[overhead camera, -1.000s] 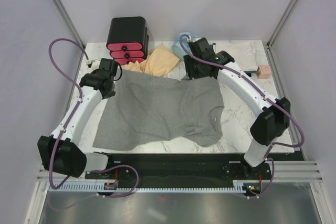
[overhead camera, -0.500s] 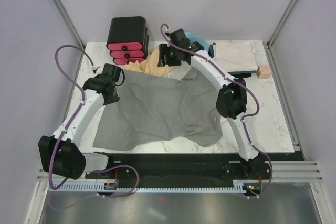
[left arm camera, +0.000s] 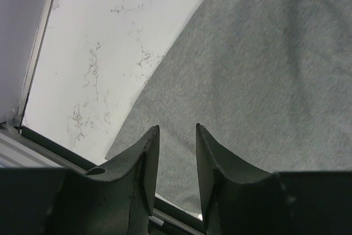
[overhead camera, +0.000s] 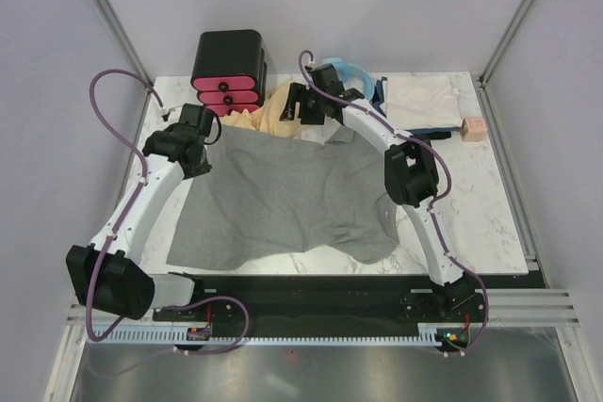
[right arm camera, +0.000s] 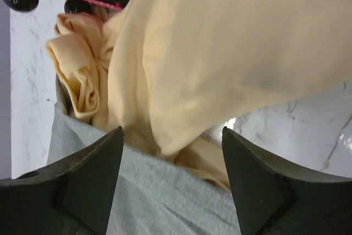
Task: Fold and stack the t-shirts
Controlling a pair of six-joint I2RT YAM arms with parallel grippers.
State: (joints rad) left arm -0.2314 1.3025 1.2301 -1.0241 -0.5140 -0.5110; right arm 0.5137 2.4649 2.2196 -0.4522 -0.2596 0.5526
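While right claw (right arm camera: 171, 131) gapes over yellow shirt (right arm camera: 220, 53), left claw (left arm camera: 176, 128) half-spread over grey shirt (left arm camera: 264, 81).

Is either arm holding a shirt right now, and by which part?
Nothing is held. The left fingers stand apart over the edge of the grey shirt; the right fingers are spread wide above the tan-yellow shirt, no cloth between them.

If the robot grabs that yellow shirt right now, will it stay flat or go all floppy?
Probably floppy: the yellow shirt already lies bunched in soft folds. It likely hangs and drags rather than lifting whole. It lies against the grey shirt, so it might tug that a bit.
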